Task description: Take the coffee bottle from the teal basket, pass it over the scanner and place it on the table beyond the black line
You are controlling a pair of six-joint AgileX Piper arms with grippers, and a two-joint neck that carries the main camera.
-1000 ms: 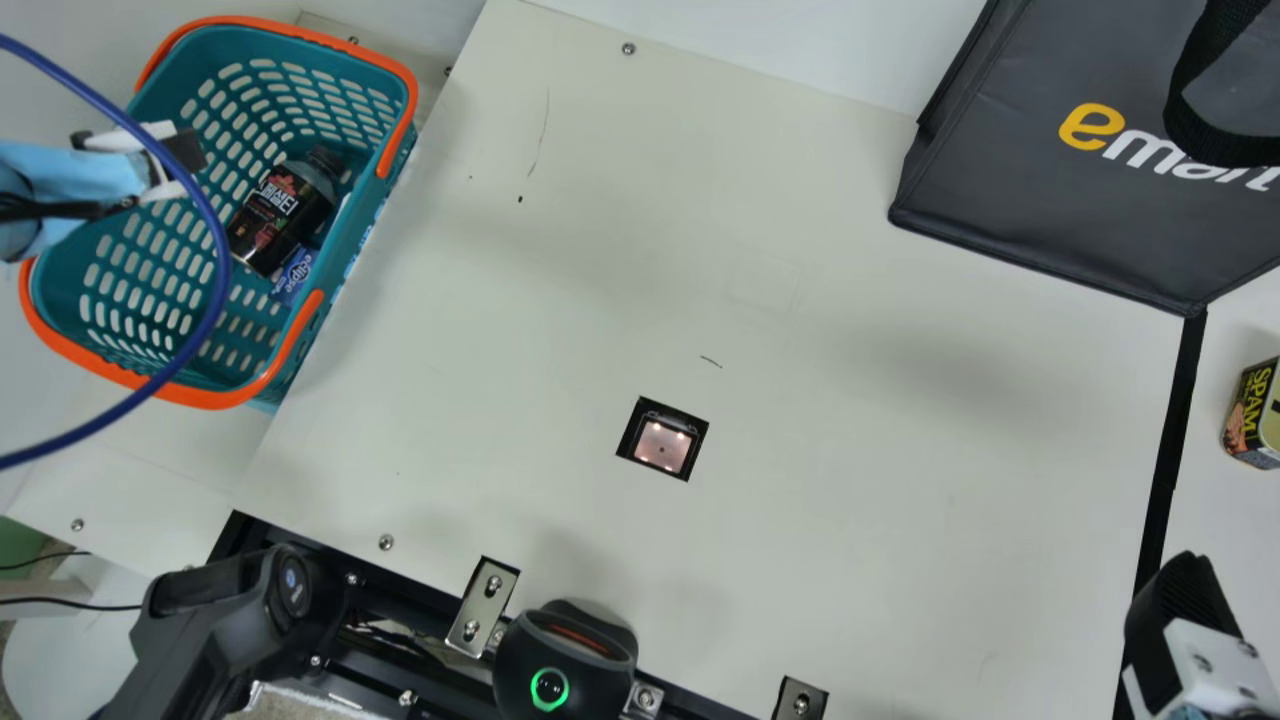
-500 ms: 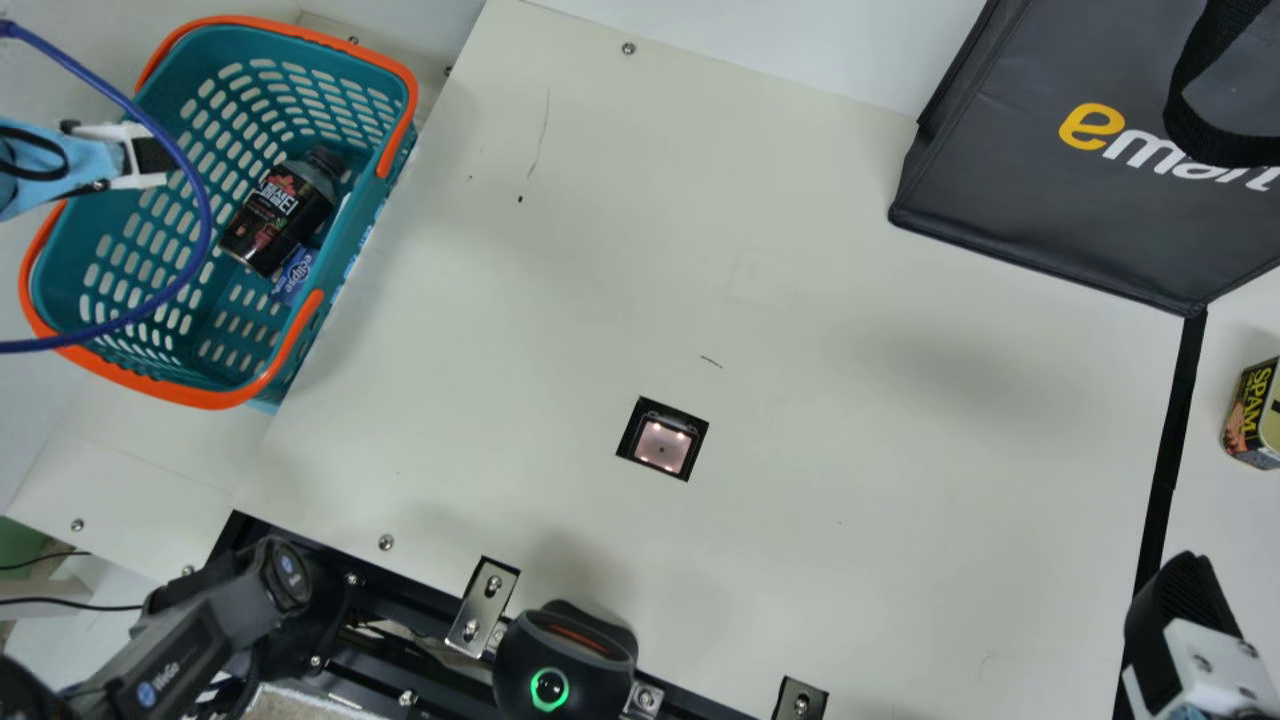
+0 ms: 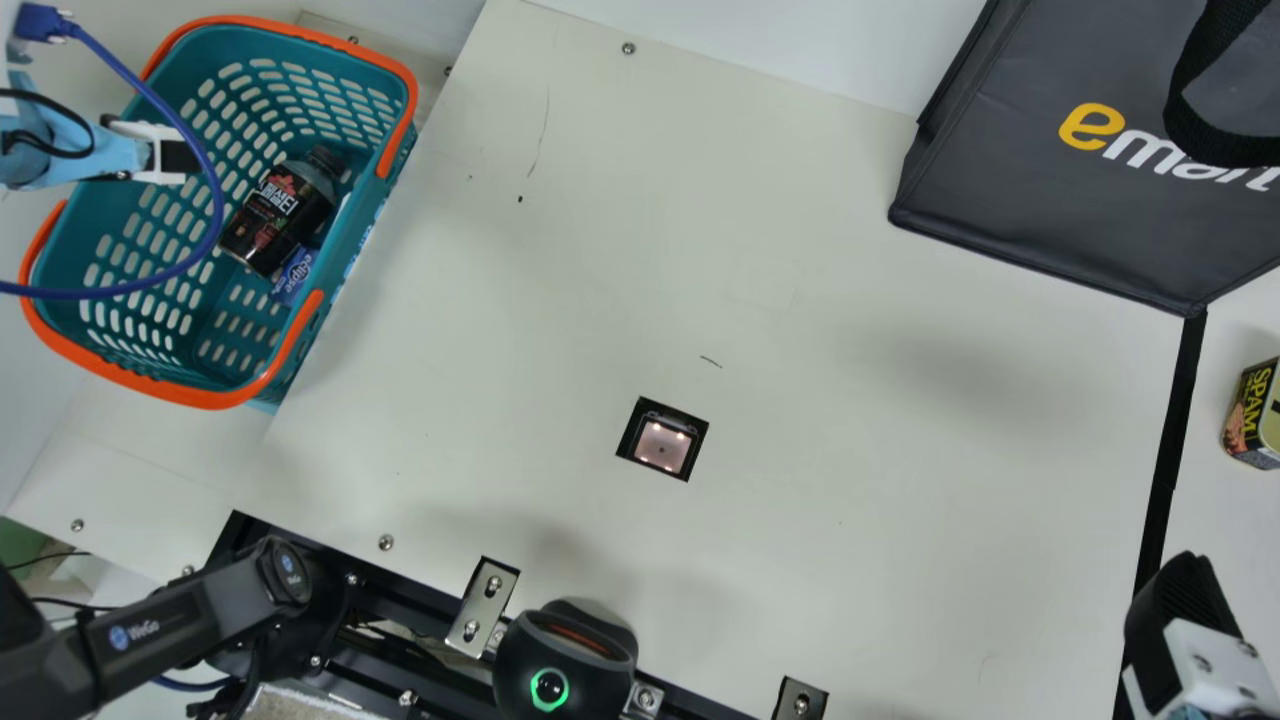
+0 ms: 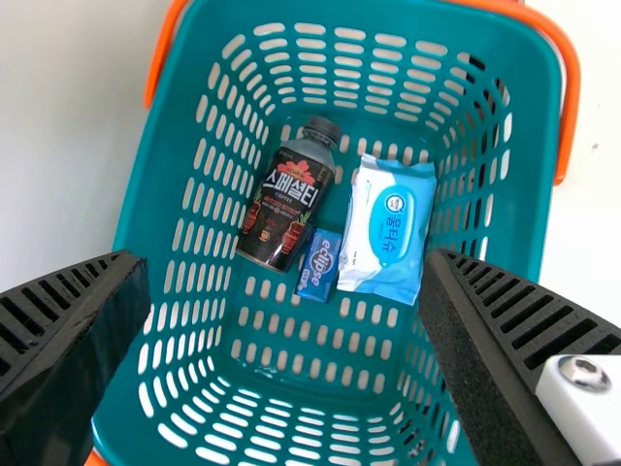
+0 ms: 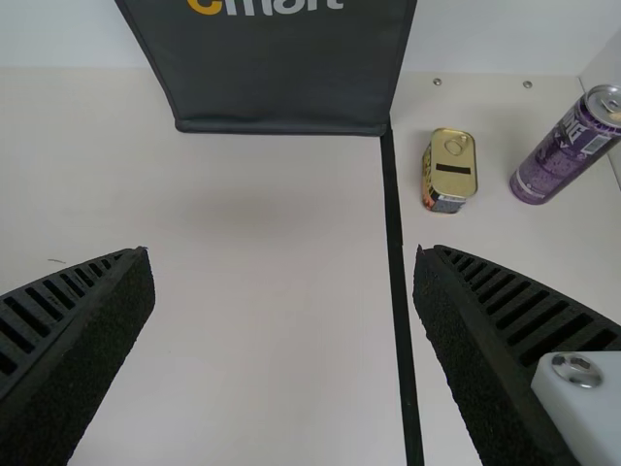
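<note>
My left gripper point(image 3: 178, 157) is over the left side of the teal basket point(image 3: 215, 350), left of the dark coffee bottle point(image 3: 280, 212). In the left wrist view the left gripper point(image 4: 283, 291) stands open above the basket point(image 4: 369, 21), and the bottle point(image 4: 286, 199) lies tilted on its floor, untouched. At the lower right my right gripper point(image 3: 1180, 600) is beside the black line point(image 3: 1165, 470); in the right wrist view the right gripper point(image 5: 283, 291) is open and empty, with the line point(image 5: 396, 252) running below. The scanner window point(image 3: 662, 444) sits in the tabletop.
Beside the bottle lie a small blue eclipse pack point(image 4: 318, 264) and a wipes packet point(image 4: 388, 228). Beyond the line stand a SPAM can point(image 5: 449, 170) and a purple can point(image 5: 568, 146). A dark bag point(image 3: 1060, 170) is at the back right, a round black device point(image 3: 565, 660) at the near edge.
My left gripper has come down a little over the basket, and its blue cable has shifted. The right arm has kept still.
</note>
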